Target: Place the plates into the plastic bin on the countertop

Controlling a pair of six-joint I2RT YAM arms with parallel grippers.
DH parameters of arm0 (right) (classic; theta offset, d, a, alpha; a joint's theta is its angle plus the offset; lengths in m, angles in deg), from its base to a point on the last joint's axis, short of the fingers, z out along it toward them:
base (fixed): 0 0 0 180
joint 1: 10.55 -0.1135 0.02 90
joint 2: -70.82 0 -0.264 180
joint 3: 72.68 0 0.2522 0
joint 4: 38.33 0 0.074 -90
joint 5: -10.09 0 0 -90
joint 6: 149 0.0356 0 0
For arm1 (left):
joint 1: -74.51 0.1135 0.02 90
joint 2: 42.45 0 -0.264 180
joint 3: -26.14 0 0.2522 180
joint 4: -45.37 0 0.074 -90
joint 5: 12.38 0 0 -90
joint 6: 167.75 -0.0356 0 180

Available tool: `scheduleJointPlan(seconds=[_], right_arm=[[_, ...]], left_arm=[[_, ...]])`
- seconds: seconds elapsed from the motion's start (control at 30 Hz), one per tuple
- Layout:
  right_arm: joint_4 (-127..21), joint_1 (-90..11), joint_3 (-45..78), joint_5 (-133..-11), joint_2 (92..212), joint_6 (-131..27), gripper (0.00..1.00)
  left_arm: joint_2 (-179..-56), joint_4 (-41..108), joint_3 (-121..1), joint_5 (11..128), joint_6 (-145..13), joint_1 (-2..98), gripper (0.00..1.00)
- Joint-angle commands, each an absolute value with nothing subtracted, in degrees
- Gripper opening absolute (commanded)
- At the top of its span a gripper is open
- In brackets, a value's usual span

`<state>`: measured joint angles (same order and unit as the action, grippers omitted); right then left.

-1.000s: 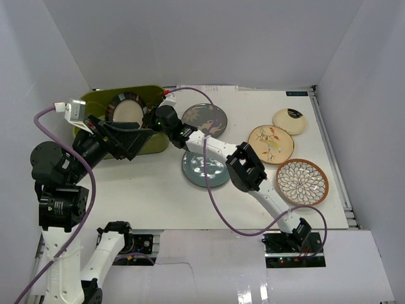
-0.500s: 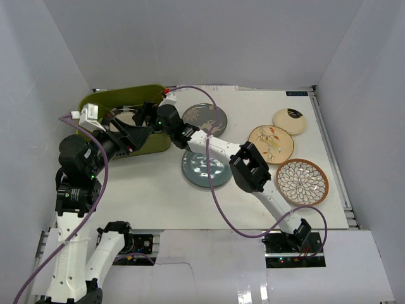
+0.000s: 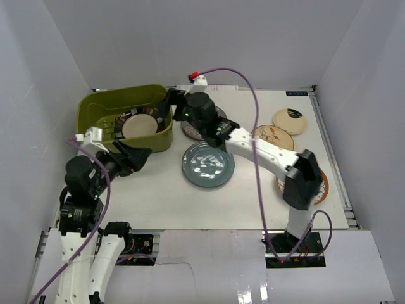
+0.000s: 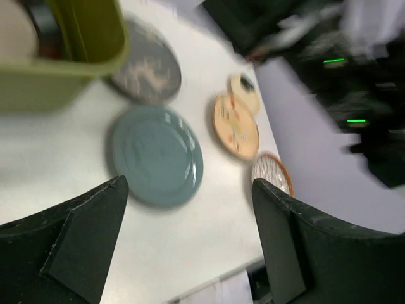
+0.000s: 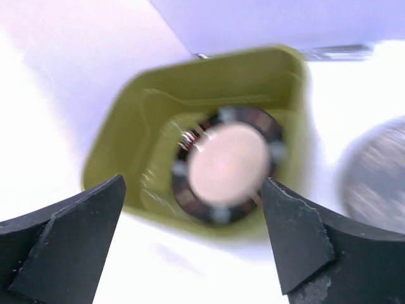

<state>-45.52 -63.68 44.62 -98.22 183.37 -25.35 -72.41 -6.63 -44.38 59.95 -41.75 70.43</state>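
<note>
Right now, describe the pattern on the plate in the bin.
The plate has a cream centre and dark patchy rim; best in right wrist view.

plate (image 3: pixel 139 125) in bin (image 3: pixel 101 104) (5 plates (image 3: pixel 207 164) right)

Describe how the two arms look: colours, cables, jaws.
The left arm and right arm both have white links and black joints. A purple cable loops along each to the wrist. The jaws are matte black, broad and wedge-shaped.

Left arm (image 3: pixel 74 212) and right arm (image 3: pixel 261 152): white links, black joints, purple cables (image 3: pixel 255 111). Red connector (image 3: pixel 195 76) on right. Left gripper (image 4: pixel 190 183), right gripper (image 5: pixel 193 183): matt black.
</note>
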Motion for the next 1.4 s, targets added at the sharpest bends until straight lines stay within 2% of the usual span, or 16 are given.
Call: scheduleJointPlan(seconds=[0.0,0.07,0.17,0.2,0.27,0.3,0.33,0.47,0.5,0.6,0.93,1.13,1.2,1.23,1.27,1.37], right_arm=[[-44.27,-62.41,28.67,-103.02,167.19,-29.46,0.93],[-44.09,-61.36,14.12,-105.82,154.49,-29.91,0.81],[-47.49,-58.11,0.18,-107.07,137.0,-27.36,0.68],[-49.43,-55.75,-7.43,-107.16,133.0,-26.4,0.6],[-55.13,-53.54,-14.33,-107.42,120.65,-23.16,0.54],[-56.64,-52.05,-20.37,-107.68,116.82,-22.44,0.45],[-58.57,-51.34,-22.69,-108.38,109.74,-20.78,0.43],[-72.98,-49.75,-27.37,-112.6,95.81,-17.26,0.43],[-78.75,-49.75,-27.63,-114.0,93.52,-16.73,0.43],[-87.82,-49.75,-26.93,-118.84,86.48,-14.54,0.44],[-95.51,-49.75,-24.47,-121.22,82.77,-11.54,0.48],[-96.29,-49.75,-28.77,-123.58,80.15,-7.33,0.47],[-98.31,-49.75,-29.04,-126.21,79.0,-5.48,0.47],[-98.93,-49.84,-28.78,-127.19,78.82,-4.69,0.48],[-100.59,-49.84,-28.43,-128.42,78.9,-2.85,0.59],[-103.58,-49.84,-27.28,-134.66,79.96,0.76,0.71]], left_arm=[[-73.83,-0.01,-29.85,44.25,-33.31,70.11,0.89],[-74.36,4.34,-21.6,43.07,-29.61,70.02,0.8],[-74.27,5.94,-18.49,46.85,-29.68,69.24,0.77],[-74.36,6.73,-17.26,47.81,-29.07,68.45,0.77],[-74.62,8.22,-16.11,49.4,-27.75,66.95,0.77],[-74.62,8.75,-15.06,52.97,-26.53,64.86,0.77],[-74.8,9.37,-14.35,55.1,-25.99,63.53,0.77],[-79.53,16.55,-10.75,64.68,-22.04,54.58,0.77],[-82.59,18.23,-9.96,67.66,-20.9,48.64,0.78],[-91.36,22.98,-9.33,80.58,-18.96,40.96,0.8],[-111.68,43.29,-9.33,83.15,-16.94,40.49,0.8],[-121.98,55.05,-8.19,82.63,-13.86,40.14,0.74],[-125.15,57.17,-7.67,82.72,-12.81,40.05,0.67],[-125.94,58.32,-7.4,82.8,-12.63,39.97,0.65],[-127.52,60.33,-7.31,82.89,-12.37,39.88,0.63],[-129.55,63.06,-6.96,83.51,-11.84,39.44,0.56]])
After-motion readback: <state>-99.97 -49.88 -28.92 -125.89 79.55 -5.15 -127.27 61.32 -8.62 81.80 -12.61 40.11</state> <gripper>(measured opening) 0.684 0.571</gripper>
